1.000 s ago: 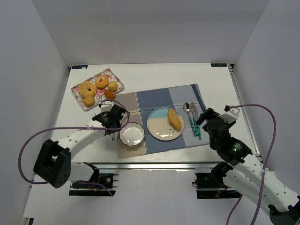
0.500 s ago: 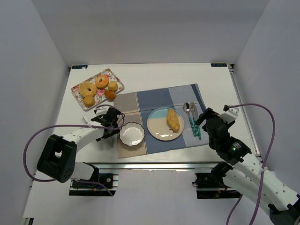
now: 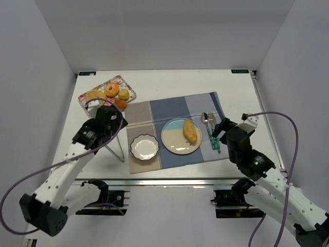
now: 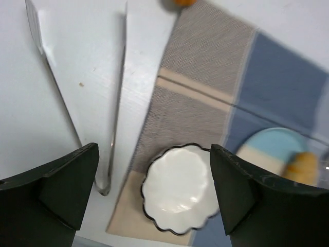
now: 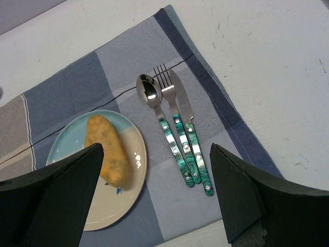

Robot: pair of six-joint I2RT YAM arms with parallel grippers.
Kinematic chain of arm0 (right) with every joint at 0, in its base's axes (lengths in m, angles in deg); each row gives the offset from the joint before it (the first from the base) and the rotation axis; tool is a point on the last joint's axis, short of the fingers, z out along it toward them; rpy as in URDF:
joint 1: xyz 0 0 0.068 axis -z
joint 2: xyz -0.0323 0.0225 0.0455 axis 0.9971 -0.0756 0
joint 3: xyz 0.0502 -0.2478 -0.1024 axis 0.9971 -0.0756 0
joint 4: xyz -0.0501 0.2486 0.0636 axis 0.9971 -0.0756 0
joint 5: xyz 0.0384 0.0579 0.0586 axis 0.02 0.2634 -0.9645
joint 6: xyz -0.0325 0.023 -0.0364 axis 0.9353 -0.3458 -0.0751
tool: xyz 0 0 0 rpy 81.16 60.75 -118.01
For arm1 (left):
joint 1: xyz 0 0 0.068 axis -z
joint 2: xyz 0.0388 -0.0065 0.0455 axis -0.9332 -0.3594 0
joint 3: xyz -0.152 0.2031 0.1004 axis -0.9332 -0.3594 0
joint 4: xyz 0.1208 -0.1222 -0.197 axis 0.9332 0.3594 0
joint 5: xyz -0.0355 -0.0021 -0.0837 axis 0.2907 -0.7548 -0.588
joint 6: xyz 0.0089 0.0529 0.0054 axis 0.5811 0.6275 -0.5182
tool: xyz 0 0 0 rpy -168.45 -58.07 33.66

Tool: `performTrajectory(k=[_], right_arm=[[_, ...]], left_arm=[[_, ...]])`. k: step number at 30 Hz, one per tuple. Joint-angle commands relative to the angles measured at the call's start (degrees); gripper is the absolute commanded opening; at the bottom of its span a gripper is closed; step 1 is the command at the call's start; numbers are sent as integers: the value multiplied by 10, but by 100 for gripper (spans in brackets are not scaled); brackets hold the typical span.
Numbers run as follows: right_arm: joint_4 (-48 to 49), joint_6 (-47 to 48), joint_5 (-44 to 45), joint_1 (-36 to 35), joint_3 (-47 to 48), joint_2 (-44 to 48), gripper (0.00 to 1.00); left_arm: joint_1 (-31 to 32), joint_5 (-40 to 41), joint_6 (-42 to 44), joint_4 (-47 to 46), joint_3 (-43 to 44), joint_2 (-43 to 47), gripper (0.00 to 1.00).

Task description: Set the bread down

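The bread (image 3: 191,131), a long golden roll, lies on the blue and cream dinner plate (image 3: 172,143) in the middle of the placemat. In the right wrist view the bread (image 5: 108,149) rests on the plate (image 5: 77,206), left of my right gripper (image 5: 157,195), which is open and holds nothing. My right gripper (image 3: 221,128) hovers beside the cutlery. My left gripper (image 3: 109,126) hangs high over the table's left side. In its wrist view the left gripper (image 4: 154,190) is open and holds nothing, above a white scalloped bowl (image 4: 180,188), with the bread (image 4: 303,164) at the right edge.
Metal tongs (image 4: 110,134) lie on the bare table left of the placemat (image 3: 180,105). A flowered tray (image 3: 128,87) of doughnuts and small buns stands at the back left. A spoon (image 5: 149,92), fork and knife with green handles lie right of the plate.
My left gripper has opened wider, risen from beside the bowl and drawn back toward the tray. The tongs now lie free on the table. The right arm has barely moved.
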State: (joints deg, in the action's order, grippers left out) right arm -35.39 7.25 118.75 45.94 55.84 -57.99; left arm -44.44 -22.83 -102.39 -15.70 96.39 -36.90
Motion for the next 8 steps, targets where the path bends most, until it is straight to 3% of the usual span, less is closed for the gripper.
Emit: performTrajectory(k=[1, 8], right_arm=[[32, 14, -10, 2, 3, 2, 89], [33, 26, -19, 2, 4, 6, 89]], left_arm=[[-2, -15, 5, 39, 18, 58, 98], [-2, -10, 12, 30, 18, 90, 98]])
